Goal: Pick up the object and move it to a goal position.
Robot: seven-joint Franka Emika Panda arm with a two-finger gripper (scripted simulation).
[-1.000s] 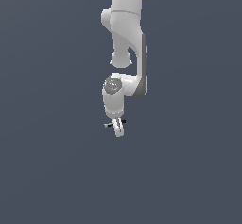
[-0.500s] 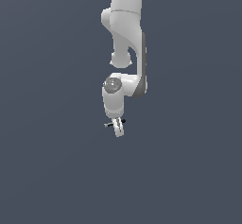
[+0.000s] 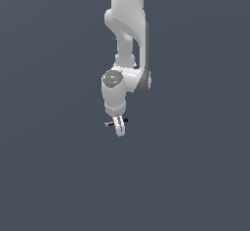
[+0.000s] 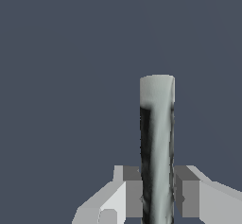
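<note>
The arm has moved a little over the last second: the rod point(image 3: 115, 123) sits slightly higher and further left in the exterior view, and the arm point(image 3: 128, 45) above it has changed its bend. So you are travelling, slowly but enough for it to show.

The rod lies crosswise between the fingertips, its pale end poking out toward the exterior view's left and its dark end toward the right. In the wrist view it stands between the two grey pads point(image 4: 133, 195), which press on it from both sides, so the gripper point(image 3: 119, 127) is clenched on it.

The pick looks done and you are in the carry step, though no goal marker shows in either view, so I cannot tell how far you have to go. No tabletop edge or corner is visible either; the background is flat grey, and the rod can only be placed as near the middle of the exterior view.

Next, keep the squeeze firm while you translate; a stick this thin could pivot or slip.

The arm hangs from the top of the exterior view, forearm dropping almost straight down, wrist tilted slightly and fingers pointing down.
</note>
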